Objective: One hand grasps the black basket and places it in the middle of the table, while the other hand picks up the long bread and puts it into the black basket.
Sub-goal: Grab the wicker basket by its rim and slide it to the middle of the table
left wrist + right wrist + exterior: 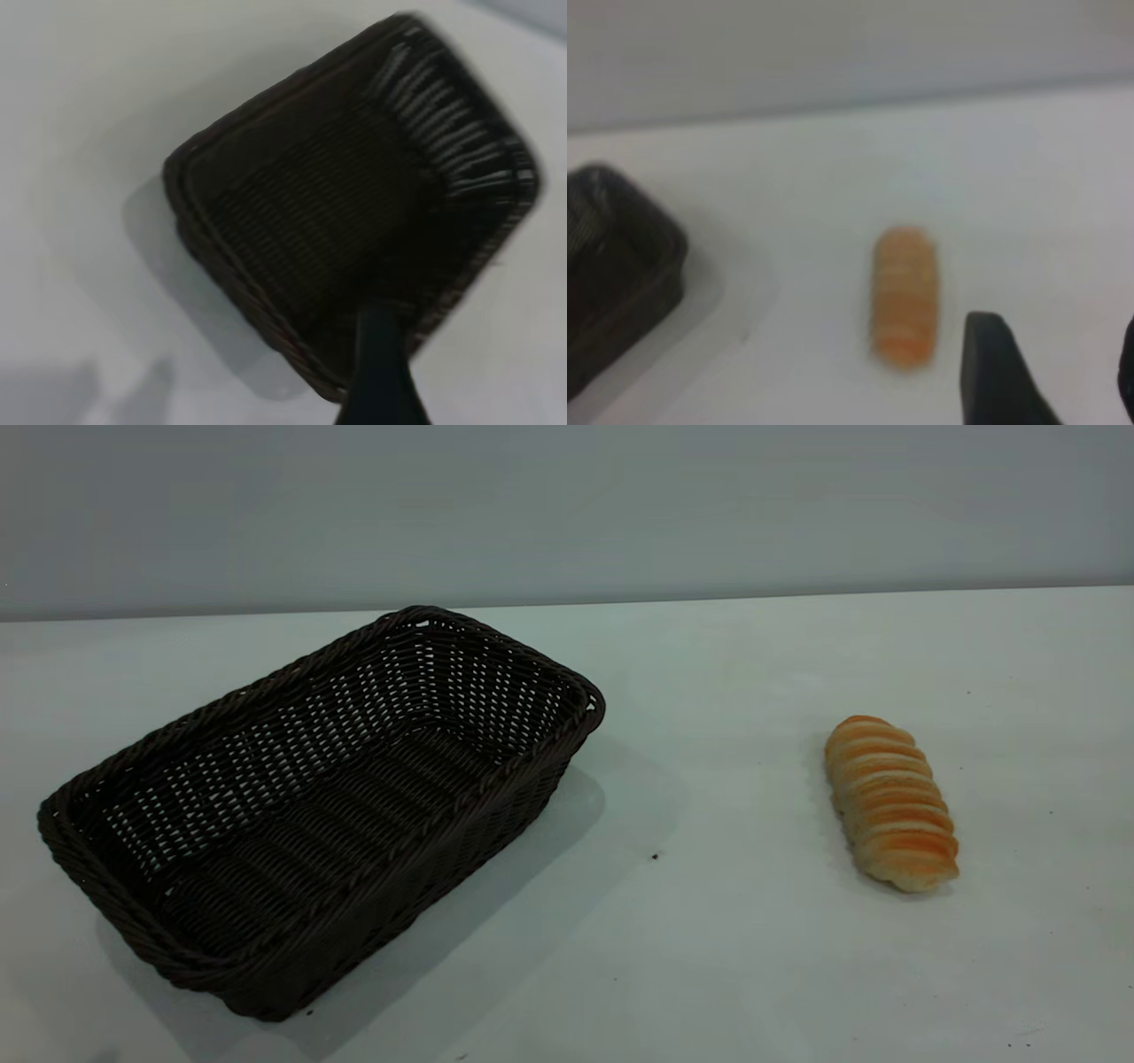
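Note:
The black basket point(399, 881) sits empty on the left half of the white table point(709, 939), set at an angle. The long bread point(890, 802) lies alone on the right half, striped side up. Neither gripper shows in the exterior view. In the left wrist view a black part of my left gripper point(381, 376) hangs above the basket point(337, 195) near one rim, not touching it. In the right wrist view my right gripper point(1059, 359) is open and empty, high above the table and well short of the bread point(904, 297). The basket's corner point(611, 257) also shows there.
A plain grey wall runs behind the table's far edge. A few tiny dark specks point(655, 856) lie on the tabletop between the basket and the bread. A wide strip of bare table separates the two.

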{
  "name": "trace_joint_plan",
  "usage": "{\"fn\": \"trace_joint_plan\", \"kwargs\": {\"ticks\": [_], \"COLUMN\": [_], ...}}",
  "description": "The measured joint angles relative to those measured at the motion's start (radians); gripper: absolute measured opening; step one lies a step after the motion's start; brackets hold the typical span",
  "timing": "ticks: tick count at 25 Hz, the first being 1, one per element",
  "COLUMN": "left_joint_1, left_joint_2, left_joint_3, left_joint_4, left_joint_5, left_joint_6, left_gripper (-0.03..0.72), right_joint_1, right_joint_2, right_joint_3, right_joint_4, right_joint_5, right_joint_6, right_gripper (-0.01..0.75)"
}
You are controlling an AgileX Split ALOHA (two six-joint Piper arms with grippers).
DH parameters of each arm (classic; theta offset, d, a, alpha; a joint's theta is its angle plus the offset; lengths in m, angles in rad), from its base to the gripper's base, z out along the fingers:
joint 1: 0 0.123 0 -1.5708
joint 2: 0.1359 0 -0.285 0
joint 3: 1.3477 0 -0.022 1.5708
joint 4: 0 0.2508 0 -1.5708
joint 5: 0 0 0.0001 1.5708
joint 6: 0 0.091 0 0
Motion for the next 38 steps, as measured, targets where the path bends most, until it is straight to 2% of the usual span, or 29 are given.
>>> {"fn": "trace_joint_plan", "kwargs": {"ticks": [2,7,12,23,38], "left_joint_1": [0.0,0.0,0.0,0.0,0.0], "left_joint_2": [0.129,0.414,0.635,0.825,1.083], "left_joint_3": [0.0,0.0,0.0,-0.001,-0.018], "left_joint_4": [0.001,-0.022,-0.033,-0.196,-0.248], "left_joint_5": [-0.071,-0.219,-0.302,-0.41,-0.592], "left_joint_6": [0.0,-0.001,-0.001,-0.001,-0.017], "left_gripper": [0.585,0.585,0.585,0.585,0.567], "right_joint_1": [0.0,0.013,0.04,0.04,0.04], "right_joint_2": [0.039,0.023,-0.071,-0.127,-0.127], "right_joint_3": [0.0,0.0,0.0,0.0,0.0], "right_joint_4": [0.028,0.052,0.092,0.101,0.121], "right_joint_5": [0.08,0.323,0.439,0.454,0.47], "right_joint_6": [-0.042,-0.271,-0.332,-0.336,-0.337], "right_gripper": [0.351,0.358,0.358,0.358,0.358]}}
